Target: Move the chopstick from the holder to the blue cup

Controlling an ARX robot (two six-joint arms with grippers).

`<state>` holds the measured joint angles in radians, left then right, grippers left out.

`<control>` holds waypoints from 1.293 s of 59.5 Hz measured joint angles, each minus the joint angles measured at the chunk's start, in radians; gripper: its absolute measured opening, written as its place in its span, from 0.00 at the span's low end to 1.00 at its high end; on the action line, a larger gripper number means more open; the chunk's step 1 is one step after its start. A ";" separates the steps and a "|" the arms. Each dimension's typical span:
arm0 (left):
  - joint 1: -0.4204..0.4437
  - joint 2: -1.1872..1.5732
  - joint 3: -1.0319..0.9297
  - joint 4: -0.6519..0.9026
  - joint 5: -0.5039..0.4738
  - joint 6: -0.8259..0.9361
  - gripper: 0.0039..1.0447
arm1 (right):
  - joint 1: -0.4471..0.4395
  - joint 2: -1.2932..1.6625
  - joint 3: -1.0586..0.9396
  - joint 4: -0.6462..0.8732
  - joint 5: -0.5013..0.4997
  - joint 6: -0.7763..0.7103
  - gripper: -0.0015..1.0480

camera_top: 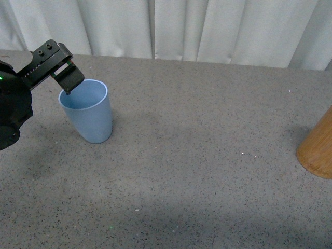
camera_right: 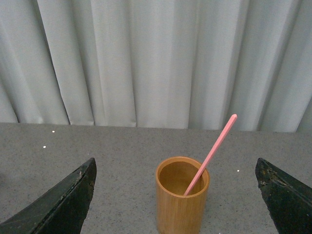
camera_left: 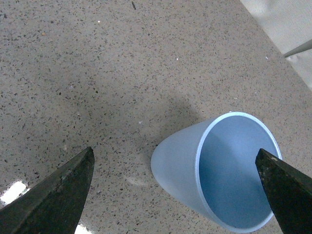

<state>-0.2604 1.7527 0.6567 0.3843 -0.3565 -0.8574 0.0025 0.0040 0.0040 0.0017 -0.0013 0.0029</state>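
The light blue cup (camera_top: 89, 110) stands upright and empty on the grey table at the left. My left gripper (camera_top: 66, 79) is open just above its near-left rim. In the left wrist view the cup (camera_left: 229, 173) lies between the spread fingertips, one of them (camera_left: 61, 187) off to the side. The orange-brown wooden holder (camera_top: 317, 148) shows at the right edge, partly cut off. In the right wrist view the holder (camera_right: 182, 201) stands ahead of my open right gripper (camera_right: 175, 195), with one salmon-pink chopstick (camera_right: 211, 153) leaning out of it. The right gripper is out of the front view.
The grey speckled table (camera_top: 197, 155) stretches between cup and holder. White curtains (camera_top: 181, 28) hang along the far edge.
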 joint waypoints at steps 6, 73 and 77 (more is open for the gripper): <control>-0.002 0.014 0.003 -0.006 0.000 -0.010 0.94 | 0.000 0.000 0.000 0.000 0.000 0.000 0.91; -0.015 0.071 0.030 -0.027 -0.008 -0.020 0.94 | 0.000 0.000 0.000 0.000 0.000 0.000 0.91; -0.015 0.072 0.030 -0.032 -0.008 -0.021 0.94 | 0.000 0.000 0.000 0.000 0.000 0.000 0.91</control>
<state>-0.2752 1.8244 0.6868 0.3523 -0.3649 -0.8783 0.0025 0.0040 0.0040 0.0017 -0.0013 0.0029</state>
